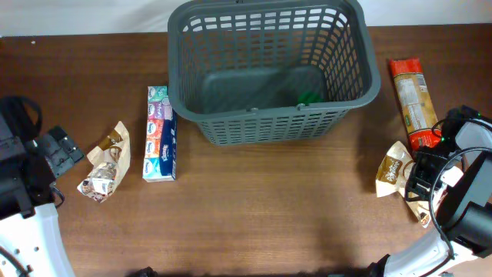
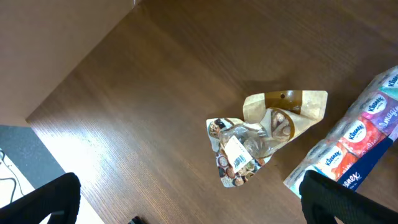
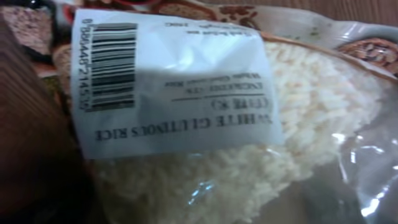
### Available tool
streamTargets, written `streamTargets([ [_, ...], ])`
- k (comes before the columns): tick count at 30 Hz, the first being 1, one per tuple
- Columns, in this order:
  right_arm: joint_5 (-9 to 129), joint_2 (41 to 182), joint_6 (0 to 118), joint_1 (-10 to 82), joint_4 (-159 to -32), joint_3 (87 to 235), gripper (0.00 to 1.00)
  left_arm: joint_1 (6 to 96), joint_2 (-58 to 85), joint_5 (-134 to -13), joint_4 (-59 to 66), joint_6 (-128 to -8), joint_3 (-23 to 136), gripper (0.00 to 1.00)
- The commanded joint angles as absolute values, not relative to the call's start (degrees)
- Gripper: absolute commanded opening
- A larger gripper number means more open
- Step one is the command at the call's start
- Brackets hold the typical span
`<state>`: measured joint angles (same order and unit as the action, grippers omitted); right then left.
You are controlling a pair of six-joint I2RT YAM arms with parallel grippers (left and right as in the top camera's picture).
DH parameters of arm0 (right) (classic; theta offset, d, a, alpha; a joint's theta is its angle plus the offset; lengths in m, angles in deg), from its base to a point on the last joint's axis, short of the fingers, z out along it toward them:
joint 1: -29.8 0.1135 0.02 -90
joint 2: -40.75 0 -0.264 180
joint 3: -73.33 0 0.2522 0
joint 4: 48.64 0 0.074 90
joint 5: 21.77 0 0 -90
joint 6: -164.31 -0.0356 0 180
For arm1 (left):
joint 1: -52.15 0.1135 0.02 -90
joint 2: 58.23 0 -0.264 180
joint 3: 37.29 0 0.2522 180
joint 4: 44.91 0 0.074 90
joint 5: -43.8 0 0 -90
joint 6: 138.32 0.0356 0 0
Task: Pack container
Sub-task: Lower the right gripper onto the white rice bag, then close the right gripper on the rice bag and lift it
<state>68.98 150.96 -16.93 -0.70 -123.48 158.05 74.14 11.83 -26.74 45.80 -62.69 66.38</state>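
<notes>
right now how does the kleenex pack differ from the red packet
The Kleenex pack lies left of the container, the red packet right of it. The Kleenex pack is blue with pastel panels; the red packet has a beige label. Both are long and lie outside it.

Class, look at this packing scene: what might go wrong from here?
The rice bag is loose clear film, so a pinch may catch only the film and slip or tear. The tissue pack lies right beside the container, so lifting it might nudge the container.
</notes>
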Motion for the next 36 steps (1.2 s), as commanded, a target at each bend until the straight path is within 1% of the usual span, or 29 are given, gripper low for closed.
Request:
streamTargets([
  [1,71.73,151.44,-13.02,-0.81,-122.43,157.68,0.99,74.49,11.18,-26.98,45.67,-62.58,67.28,0.99],
  [4,74.6,151.44,-8.23,-0.72,-121.33,157.68,0.99,74.49,11.18,-26.98,45.67,-62.58,67.28,0.99],
  [7,78.03,151.44,-7.95,-0.2,-122.21,157.68,0.99,74.49,11.18,-26.98,45.65,-62.58,67.28,0.99],
  [12,78.14,151.44,-7.9,-0.11,-122.86,157.68,0.99,74.49,11.18,-26.98,45.67,-62.58,67.28,0.99],
  [18,77.94,151.44,-3.51,-0.11,-123.08,157.68,0.99,74.49,11.18,-26.98,45.65,-62.58,67.28,0.99],
  [36,77.94,151.44,-3.42,-0.13,-126.38,157.68,0.99,74.49,11.18,-26.98,45.67,-62.58,67.28,0.99],
])
